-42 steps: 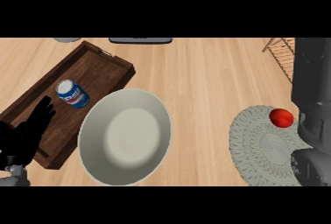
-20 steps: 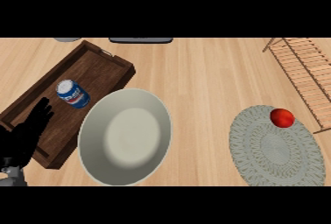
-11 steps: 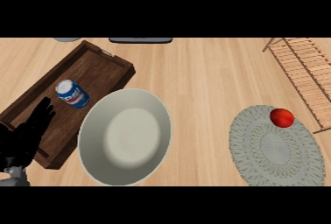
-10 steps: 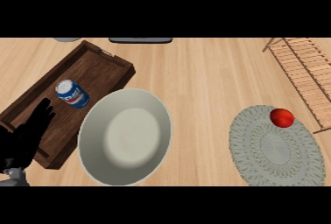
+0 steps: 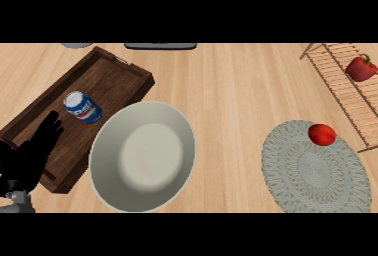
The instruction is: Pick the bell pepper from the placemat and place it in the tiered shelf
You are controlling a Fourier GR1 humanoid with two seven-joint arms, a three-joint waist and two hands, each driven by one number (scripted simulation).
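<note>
A red bell pepper already lies on the tiered shelf; a red round fruit sits on the placemat; the left hand rests open, holding nothing, above the wooden tray; the right hand is out of view.

- Counter: light wood top with the grain running lengthwise; it fills the whole view.
- Lighting: even and diffuse, soft shadows only.
- Far edge: a dark flat object and a grey round object, both cut off.

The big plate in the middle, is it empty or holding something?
Empty: the plate shows only its bare pale surface, nothing lying on it.
</note>
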